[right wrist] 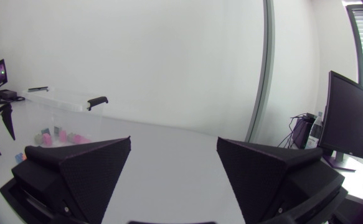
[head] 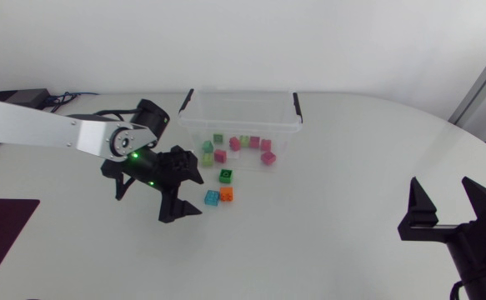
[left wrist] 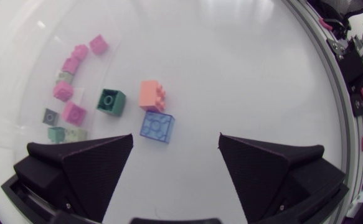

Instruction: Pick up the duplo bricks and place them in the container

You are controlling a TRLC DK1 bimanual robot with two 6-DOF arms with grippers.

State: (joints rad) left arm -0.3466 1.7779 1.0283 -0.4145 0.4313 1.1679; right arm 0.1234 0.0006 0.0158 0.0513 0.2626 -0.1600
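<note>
Just ahead of the left gripper (left wrist: 175,140), whose fingers are spread, lies a blue brick (left wrist: 157,127), with an orange brick (left wrist: 152,95) touching its far side, a dark green brick (left wrist: 111,101) beside them, and pink bricks (head: 220,155) farther off by the clear container (head: 241,125); the right gripper (head: 441,187), also spread, sits well apart.

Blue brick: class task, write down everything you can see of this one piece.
The blue brick is a small square piece of light-blue plastic, studs up. It lies flat on the white table, just ahead of the open left claw, untouched by it; the orange brick sits against its far side.
</note>
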